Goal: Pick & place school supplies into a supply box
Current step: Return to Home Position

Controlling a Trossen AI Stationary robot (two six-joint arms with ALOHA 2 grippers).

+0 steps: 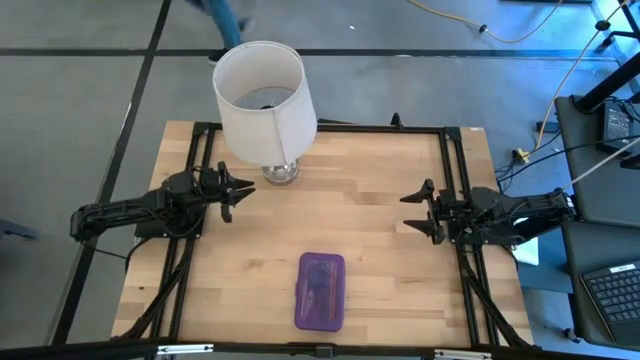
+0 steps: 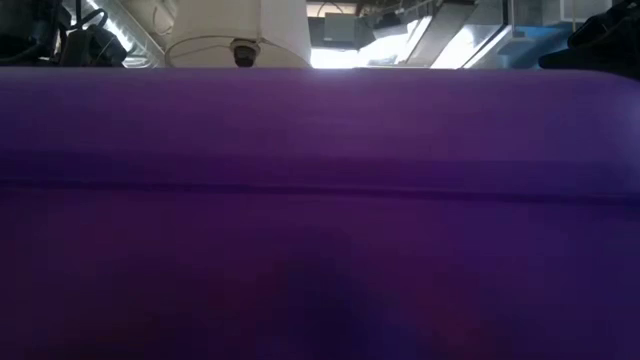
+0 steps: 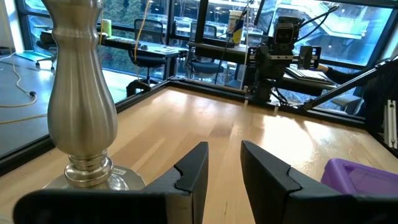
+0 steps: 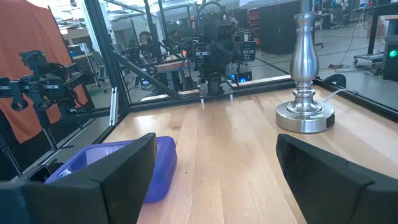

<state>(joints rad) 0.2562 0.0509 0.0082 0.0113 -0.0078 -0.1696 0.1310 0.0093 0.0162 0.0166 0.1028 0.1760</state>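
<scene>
The supply box (image 1: 320,291) is a purple translucent case lying open flat on the wood near the table's near edge, at its middle. Its side wall fills the low view (image 2: 320,220). Dim long shapes show inside it; I cannot tell the school supplies apart, and none lie loose on the table. My left gripper (image 1: 236,195) hovers open by the table's left edge, beside the lamp's base, its fingers a narrow gap apart (image 3: 224,149). My right gripper (image 1: 415,211) hovers wide open (image 4: 216,140) by the right edge. Each wrist view shows the case off to one side (image 3: 360,177) (image 4: 118,163).
A lamp with a white shade (image 1: 262,100) stands on a round metal base (image 1: 280,173) at the far left of the table, just right of my left gripper (image 3: 81,112). Bare wood (image 1: 340,220) lies between the two grippers and the case. A black frame rail (image 1: 455,180) runs along the table's edges.
</scene>
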